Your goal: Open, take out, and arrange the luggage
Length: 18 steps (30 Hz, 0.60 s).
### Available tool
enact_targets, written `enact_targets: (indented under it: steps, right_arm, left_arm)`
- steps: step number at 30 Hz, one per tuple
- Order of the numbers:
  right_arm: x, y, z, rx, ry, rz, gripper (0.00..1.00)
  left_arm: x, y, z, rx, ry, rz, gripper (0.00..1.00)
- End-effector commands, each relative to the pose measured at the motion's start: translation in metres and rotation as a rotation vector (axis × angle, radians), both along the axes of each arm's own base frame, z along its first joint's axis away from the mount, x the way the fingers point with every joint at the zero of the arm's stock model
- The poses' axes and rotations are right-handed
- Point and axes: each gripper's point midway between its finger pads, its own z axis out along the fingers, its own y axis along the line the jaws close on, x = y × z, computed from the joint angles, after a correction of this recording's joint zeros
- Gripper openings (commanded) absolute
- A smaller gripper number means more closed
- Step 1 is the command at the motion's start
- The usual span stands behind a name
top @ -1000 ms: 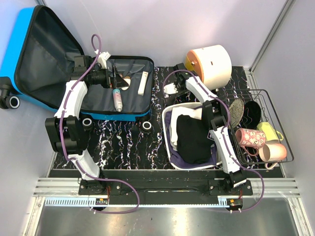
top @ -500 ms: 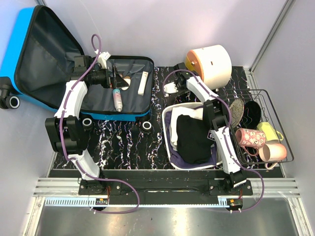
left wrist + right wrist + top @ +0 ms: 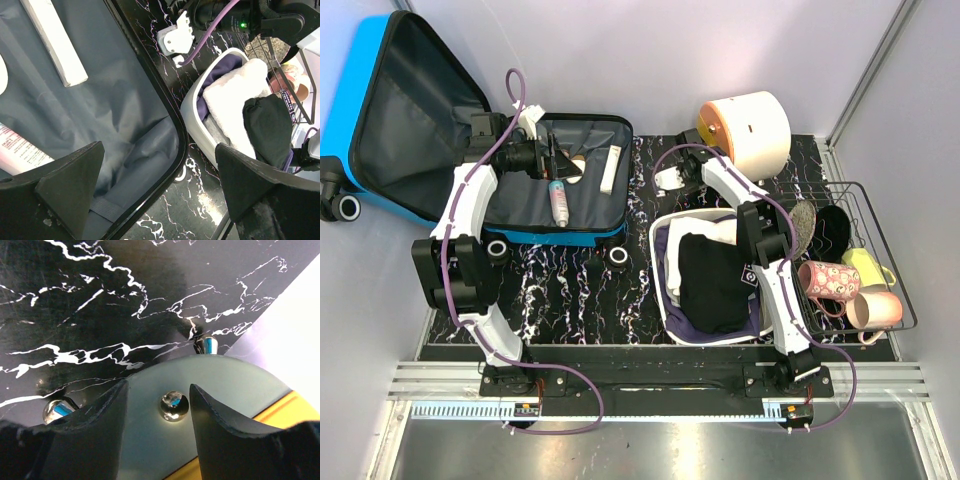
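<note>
- The luggage (image 3: 415, 120) sits in the upper left of the overhead view. It is already open, with the lid propped against the wall and the base flat on the table (image 3: 570, 290).
- The left claw (image 3: 555, 160) is exactly where it was a second ago, hanging over the base with its jaws spread wide and nothing in them.
- Nothing has left the base in that time: the tube (image 3: 558, 203) and the white stick (image 3: 609, 168) lie where they were.
- The only change is at upper centre. The right claw (image 3: 670, 180) has edged slightly toward the round cream appliance (image 3: 750, 130), and its forearm has swung a little to the right.
- Its wrist view shows the jaws apart and empty above a frosted disc (image 3: 210, 385) with shiny studs.
- The white basin (image 3: 655, 270) in the lower centre already holds folded clothes.
- Judgement: opening is done but unpacking is not, and the next item looks like the left claw's to pick.
</note>
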Motion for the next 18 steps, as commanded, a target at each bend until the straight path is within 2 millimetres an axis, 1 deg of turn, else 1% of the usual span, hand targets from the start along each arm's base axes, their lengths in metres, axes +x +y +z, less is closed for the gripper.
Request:
enact_targets:
  steps: [1,3,4,5,7,8,10,11,13,15,18]
  right_arm:
    - [0.007,-0.008,0.033,0.0,-0.08,-0.039,0.57]
    - [0.01,-0.01,0.034,0.002,-0.087,-0.046,0.54]
    - [0.011,-0.011,0.034,0.001,-0.091,-0.047,0.5]
    - [0.012,-0.011,0.033,0.001,-0.091,-0.047,0.48]
    - [0.015,-0.011,0.038,0.005,-0.105,-0.048,0.43]
    - [0.016,-0.01,0.04,0.014,-0.11,-0.046,0.37]
    - [0.019,-0.007,0.045,0.031,-0.127,-0.041,0.31]
    - [0.019,-0.003,0.048,0.044,-0.134,-0.031,0.25]
    - [0.021,0.002,0.053,0.065,-0.149,-0.018,0.18]
    - [0.02,0.012,0.056,0.092,-0.148,0.009,0.1]
    - [0.016,0.023,0.054,0.111,-0.137,0.043,0.04]
  left_arm:
    - [0.006,0.001,0.021,-0.022,-0.067,-0.022,0.99]
    - [0.006,0.002,0.022,-0.021,-0.07,-0.021,0.99]
    - [0.006,0.002,0.021,-0.022,-0.067,-0.02,0.99]
    - [0.006,0.001,0.02,-0.022,-0.067,-0.022,0.99]
    - [0.006,0.002,0.02,-0.023,-0.065,-0.022,0.99]
    - [0.007,0.002,0.02,-0.024,-0.066,-0.023,0.99]
    - [0.007,0.002,0.019,-0.025,-0.064,-0.024,0.99]
    - [0.008,0.002,0.019,-0.026,-0.063,-0.024,0.99]
    - [0.01,0.002,0.019,-0.028,-0.063,-0.024,0.99]
    - [0.011,0.002,0.019,-0.029,-0.063,-0.025,0.99]
    - [0.013,0.002,0.021,-0.029,-0.067,-0.025,0.99]
